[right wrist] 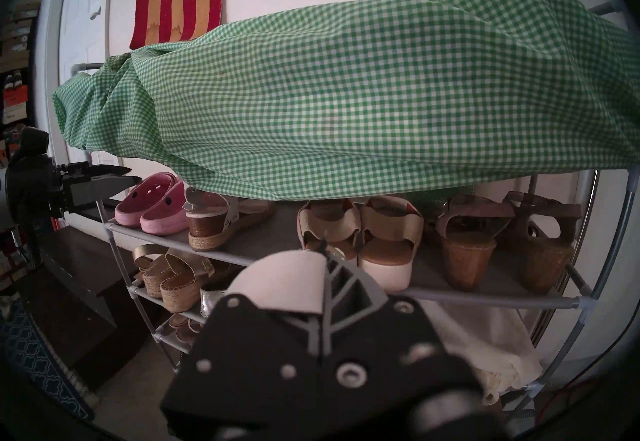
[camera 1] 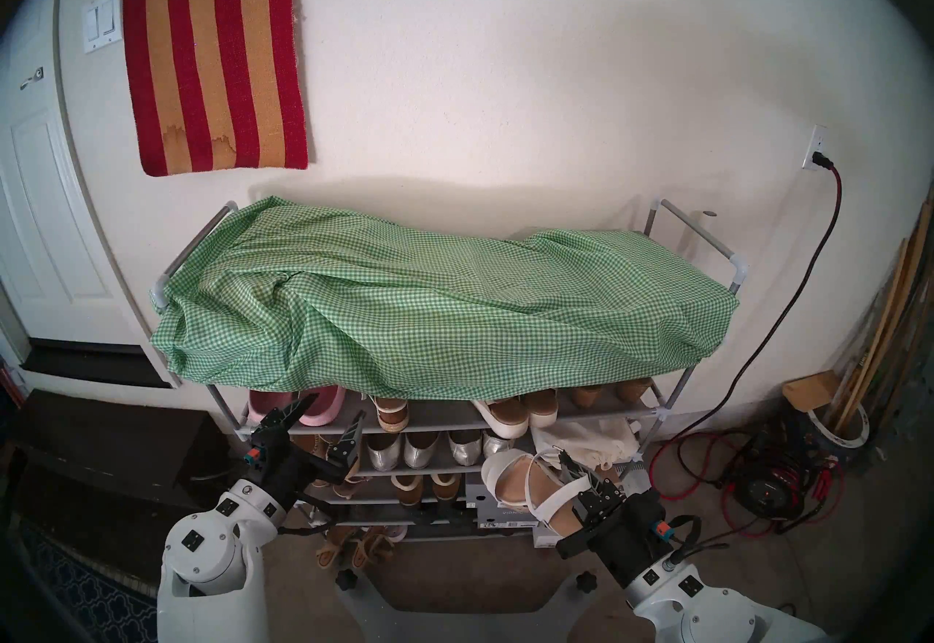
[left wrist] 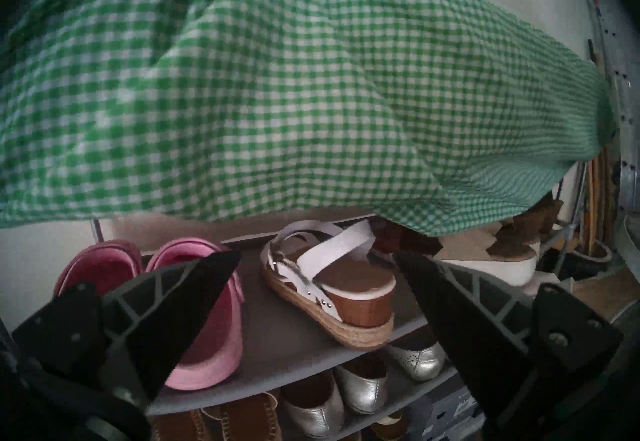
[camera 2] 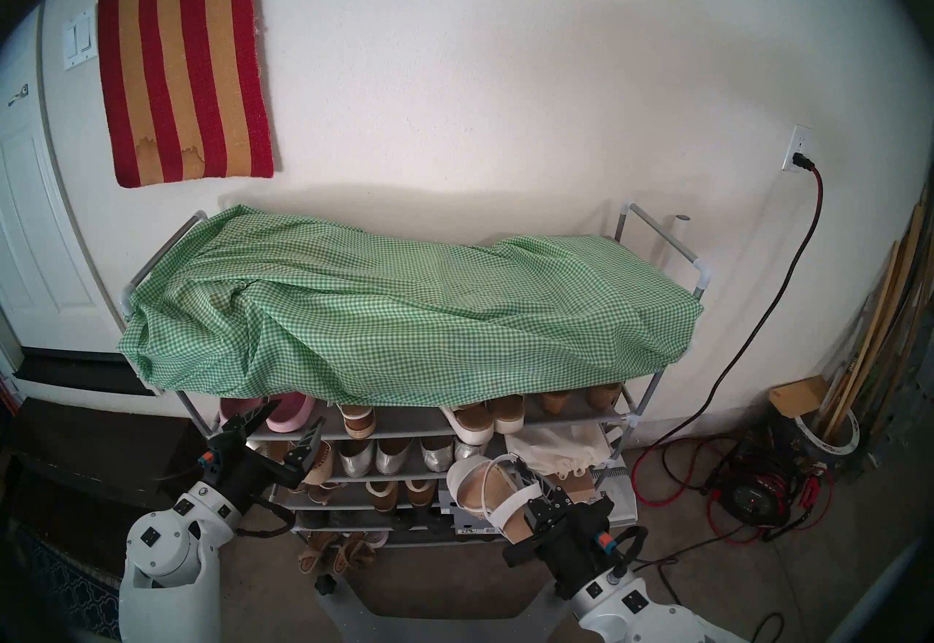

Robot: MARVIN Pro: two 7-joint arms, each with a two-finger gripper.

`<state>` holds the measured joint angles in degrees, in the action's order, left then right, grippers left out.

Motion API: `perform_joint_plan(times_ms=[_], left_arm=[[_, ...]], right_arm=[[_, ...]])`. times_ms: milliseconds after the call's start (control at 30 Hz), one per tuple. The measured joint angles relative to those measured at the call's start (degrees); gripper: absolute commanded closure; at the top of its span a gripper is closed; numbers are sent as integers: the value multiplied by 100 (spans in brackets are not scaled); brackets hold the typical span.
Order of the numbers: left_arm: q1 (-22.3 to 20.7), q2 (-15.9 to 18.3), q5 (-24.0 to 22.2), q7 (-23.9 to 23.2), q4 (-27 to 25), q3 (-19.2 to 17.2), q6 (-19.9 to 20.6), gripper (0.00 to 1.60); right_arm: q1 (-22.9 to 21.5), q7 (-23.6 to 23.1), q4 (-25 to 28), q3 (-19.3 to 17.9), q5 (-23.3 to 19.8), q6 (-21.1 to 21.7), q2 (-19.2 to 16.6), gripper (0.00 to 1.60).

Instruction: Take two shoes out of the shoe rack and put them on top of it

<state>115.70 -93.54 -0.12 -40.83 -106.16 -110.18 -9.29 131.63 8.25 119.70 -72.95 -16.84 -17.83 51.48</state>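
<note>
The shoe rack [camera 1: 682, 228] stands against the wall, its top covered by a rumpled green gingham cloth [camera 1: 429, 298]. My right gripper [camera 1: 573, 475] is shut on the strap of one white-strapped wedge sandal [camera 1: 525, 485] and holds it in the air in front of the rack's right half, below the cloth. In the right wrist view the strap [right wrist: 284, 281] lies against my finger [right wrist: 346, 284]. The other sandal [left wrist: 329, 284] stands on the shelf under the cloth, heel outward. My left gripper [camera 1: 333, 412] is open and empty just in front of it.
Pink clogs [left wrist: 207, 326] sit left of the shelved sandal and white chunky shoes [camera 1: 515, 417] to its right. Silver flats [camera 1: 404, 450] fill the shelf below. A cream bag [camera 1: 581, 445] and a shoe box [camera 1: 500, 510] lie lower right. A red cord reel [camera 1: 763, 480] is on the floor.
</note>
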Motion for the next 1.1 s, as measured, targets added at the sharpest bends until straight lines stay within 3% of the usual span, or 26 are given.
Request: perform_joint_plan(times_ms=[300, 533, 1100], left_arm=[[-306, 186, 582, 74, 560, 187, -911, 0], [-561, 237, 761, 259, 936, 231, -1418, 0], [-899, 301, 987, 420, 1363, 422, -1671, 0]], right_arm=[[7, -29, 0, -26, 21, 0, 33, 160], [16, -52, 0, -44, 33, 0, 59, 160], [40, -110, -1, -87, 59, 1, 119, 160]])
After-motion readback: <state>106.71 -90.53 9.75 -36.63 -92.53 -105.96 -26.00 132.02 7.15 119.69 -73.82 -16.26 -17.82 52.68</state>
